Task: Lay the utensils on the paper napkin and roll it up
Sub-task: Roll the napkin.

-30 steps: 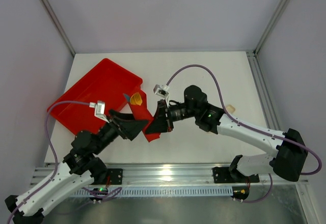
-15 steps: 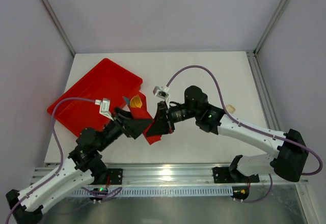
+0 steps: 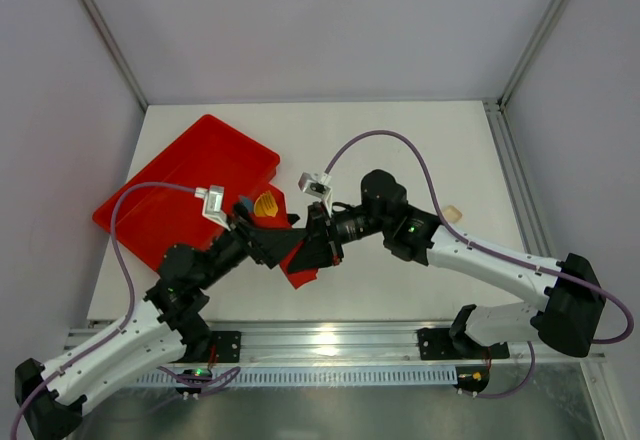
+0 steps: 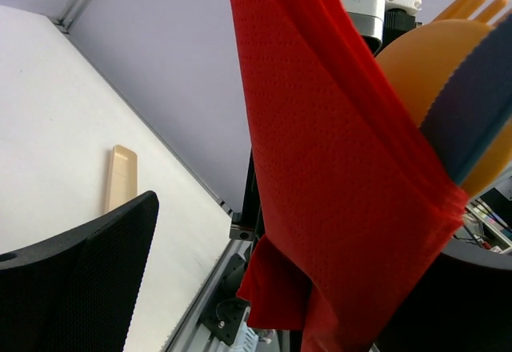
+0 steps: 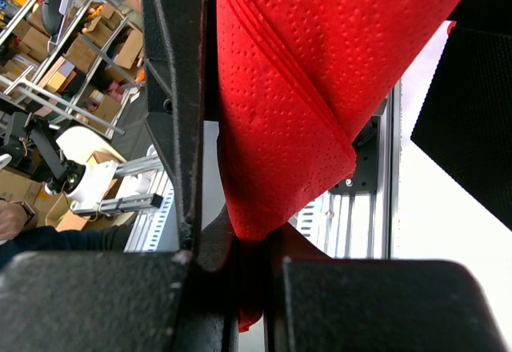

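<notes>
The red paper napkin (image 3: 299,266) is wrapped into a cone and held above the table. An orange utensil (image 3: 266,203) and a blue utensil (image 3: 243,206) stick out of its top; they also show in the left wrist view, orange (image 4: 436,56) and blue (image 4: 480,104). My right gripper (image 3: 318,244) is shut on the napkin's lower end (image 5: 264,168), pinched between its fingers (image 5: 240,304). My left gripper (image 3: 272,243) is open around the napkin (image 4: 336,168), which rests by one finger, well apart from the other finger (image 4: 80,272). A pale tan utensil piece (image 3: 453,213) lies apart on the table (image 4: 120,178).
The large red tray (image 3: 185,190) sits tilted at the back left, right behind the napkin bundle. The metal rail (image 3: 330,338) runs along the table's near edge. Frame posts stand at the back corners.
My left arm has pushed forward and to the right, bringing its open fingers around the napkin bundle. The right gripper and the napkin have hardly moved.
</notes>
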Motion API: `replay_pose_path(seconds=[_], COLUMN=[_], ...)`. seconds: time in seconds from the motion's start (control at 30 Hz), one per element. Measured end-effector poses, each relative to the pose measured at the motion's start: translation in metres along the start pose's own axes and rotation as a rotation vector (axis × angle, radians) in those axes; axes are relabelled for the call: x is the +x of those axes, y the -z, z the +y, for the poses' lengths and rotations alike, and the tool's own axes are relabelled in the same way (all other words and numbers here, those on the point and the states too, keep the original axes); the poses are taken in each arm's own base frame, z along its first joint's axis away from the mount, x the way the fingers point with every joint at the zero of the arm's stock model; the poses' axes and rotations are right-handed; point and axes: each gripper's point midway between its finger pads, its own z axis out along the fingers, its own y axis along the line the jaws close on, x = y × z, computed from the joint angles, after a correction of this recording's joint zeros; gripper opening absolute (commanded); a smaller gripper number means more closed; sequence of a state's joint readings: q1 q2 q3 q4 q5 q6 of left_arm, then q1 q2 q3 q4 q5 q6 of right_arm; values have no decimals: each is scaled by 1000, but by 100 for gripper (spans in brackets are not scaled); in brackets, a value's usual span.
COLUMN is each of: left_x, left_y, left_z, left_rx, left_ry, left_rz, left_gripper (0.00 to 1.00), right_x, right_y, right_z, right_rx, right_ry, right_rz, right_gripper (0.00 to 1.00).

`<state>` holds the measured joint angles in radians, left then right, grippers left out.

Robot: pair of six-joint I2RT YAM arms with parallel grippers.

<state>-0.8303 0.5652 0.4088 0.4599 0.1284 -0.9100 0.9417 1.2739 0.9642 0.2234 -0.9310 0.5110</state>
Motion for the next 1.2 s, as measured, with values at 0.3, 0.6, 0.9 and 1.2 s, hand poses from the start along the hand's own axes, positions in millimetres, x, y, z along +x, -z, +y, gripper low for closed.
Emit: replay_pose_path(seconds=[0.3, 0.6, 0.9, 1.2], left_x=[1, -3, -4, -1], left_y=[-1, 5, 7, 7], left_z=[-7, -17, -21, -22], left_rx=[35, 70, 83, 92], left_ry=[16, 27, 42, 47], left_rz=[9, -5, -4, 11], left_gripper=[90, 66, 48, 55], right_x=[0, 0, -1, -1], right_y=[-1, -1, -1, -3], right_z=[1, 0, -1, -5], right_rx=[0, 6, 13, 20], right_ry=[1, 0, -8, -13], right_rz=[0, -4, -8, -10], right_gripper=[4, 4, 4, 4])
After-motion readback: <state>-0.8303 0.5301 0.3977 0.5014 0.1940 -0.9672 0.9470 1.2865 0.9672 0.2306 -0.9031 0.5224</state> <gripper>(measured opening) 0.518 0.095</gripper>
